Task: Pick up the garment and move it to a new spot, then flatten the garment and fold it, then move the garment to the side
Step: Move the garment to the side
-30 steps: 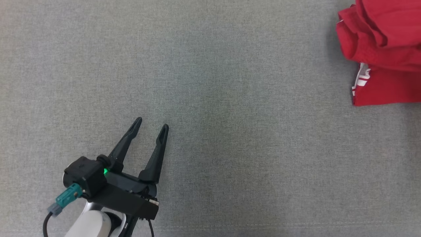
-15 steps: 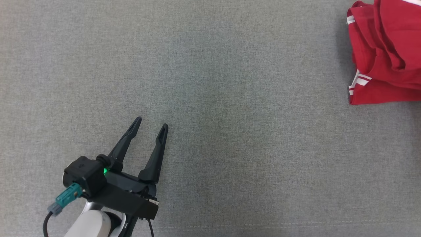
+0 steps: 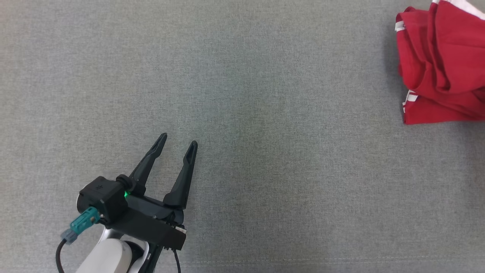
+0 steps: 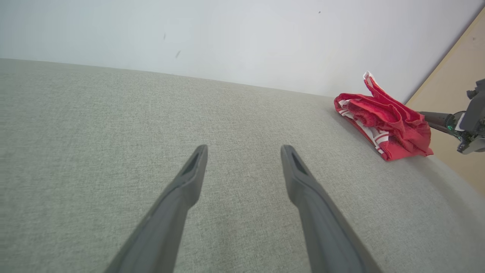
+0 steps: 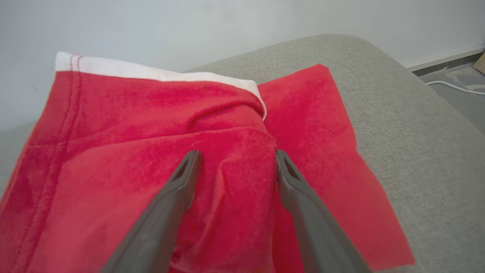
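Observation:
The garment is a bunched red cloth with white trim, at the far right of the grey cushion in the head view. In the right wrist view my right gripper is open, its two fingers straddling a raised fold of the garment. My left gripper sits open at the lower left, far from the cloth, with nothing between its fingers. The left wrist view shows the left gripper low over bare fabric and the garment heaped at the cushion's right end, the right arm's dark wrist just behind it.
The grey fabric cushion stretches wide between the left gripper and the garment. A seam runs along its near edge. Beyond the rounded right end are a white wall, floor and a white cable.
The garment has bunched up taller and its flat lower part has shrunk. The left gripper has stayed where it was, still open.

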### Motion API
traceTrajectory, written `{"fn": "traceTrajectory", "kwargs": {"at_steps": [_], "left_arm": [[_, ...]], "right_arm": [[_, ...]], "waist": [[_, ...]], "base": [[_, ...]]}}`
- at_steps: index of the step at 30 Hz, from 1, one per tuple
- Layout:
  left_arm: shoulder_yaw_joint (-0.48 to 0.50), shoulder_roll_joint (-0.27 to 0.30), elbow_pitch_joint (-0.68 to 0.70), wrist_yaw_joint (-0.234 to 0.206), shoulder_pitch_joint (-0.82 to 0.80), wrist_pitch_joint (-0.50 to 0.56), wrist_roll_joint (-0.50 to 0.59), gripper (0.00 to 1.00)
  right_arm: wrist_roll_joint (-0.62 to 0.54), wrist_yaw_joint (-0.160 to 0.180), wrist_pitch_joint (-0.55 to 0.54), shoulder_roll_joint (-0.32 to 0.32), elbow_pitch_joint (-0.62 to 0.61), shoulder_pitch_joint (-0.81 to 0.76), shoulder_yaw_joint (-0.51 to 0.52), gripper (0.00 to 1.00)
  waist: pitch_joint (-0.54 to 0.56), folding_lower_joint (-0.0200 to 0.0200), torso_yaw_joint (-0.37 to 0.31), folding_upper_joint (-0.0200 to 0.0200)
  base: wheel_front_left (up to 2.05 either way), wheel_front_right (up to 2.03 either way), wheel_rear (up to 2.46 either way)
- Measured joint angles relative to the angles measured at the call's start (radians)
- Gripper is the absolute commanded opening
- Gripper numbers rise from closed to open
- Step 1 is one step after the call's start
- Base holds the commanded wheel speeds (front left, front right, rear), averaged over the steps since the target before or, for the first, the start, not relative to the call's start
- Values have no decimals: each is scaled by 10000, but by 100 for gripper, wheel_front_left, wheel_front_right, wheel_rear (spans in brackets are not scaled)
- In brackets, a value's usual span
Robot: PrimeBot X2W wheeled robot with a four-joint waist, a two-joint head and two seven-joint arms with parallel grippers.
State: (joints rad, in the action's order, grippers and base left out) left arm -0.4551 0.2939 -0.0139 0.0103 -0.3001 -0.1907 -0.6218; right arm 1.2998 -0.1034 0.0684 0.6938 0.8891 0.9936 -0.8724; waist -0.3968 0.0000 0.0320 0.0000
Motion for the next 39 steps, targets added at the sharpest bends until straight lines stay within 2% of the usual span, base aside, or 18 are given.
{"fn": "traceTrajectory", "kwargs": {"at_steps": [10, 19, 24, 27, 34, 39], "left_arm": [[59, -127, -368, 2, -5, -63, -10, 100], [614, -54, -671, -40, 91, -318, -96, 100], [771, -6, -779, -115, 330, -349, -109, 100], [943, -2, -811, -205, 537, -414, -194, 100], [911, 48, -886, -278, 1069, -462, -188, 100], [989, 48, -911, -435, 1662, -489, -182, 100]], "right_arm": [[-512, 65, 1582, -318, 288, -253, -56, 100], [-938, 65, 1812, -882, -318, -676, -6, 100], [-1216, 71, 1812, -932, -807, -1026, 27, 100], [-1371, 341, 1812, -1032, -1480, -1545, 219, 100], [-1580, 656, 1812, -1003, -2815, -2957, 897, 100], [-1860, 1099, 1810, -949, -3891, -4312, 1329, 100]], "waist": [[454, 0, 55, 0], [1194, -1, -137, -1], [1605, -1, -306, -1], [1934, -2, -439, -1], [2711, -2, -705, -1], [3250, -3, -812, -1]], "base": [[0, 0, 0], [0, 0, 0], [0, 0, 0], [0, 0, 0], [0, 0, 0], [0, 0, 0]]}}
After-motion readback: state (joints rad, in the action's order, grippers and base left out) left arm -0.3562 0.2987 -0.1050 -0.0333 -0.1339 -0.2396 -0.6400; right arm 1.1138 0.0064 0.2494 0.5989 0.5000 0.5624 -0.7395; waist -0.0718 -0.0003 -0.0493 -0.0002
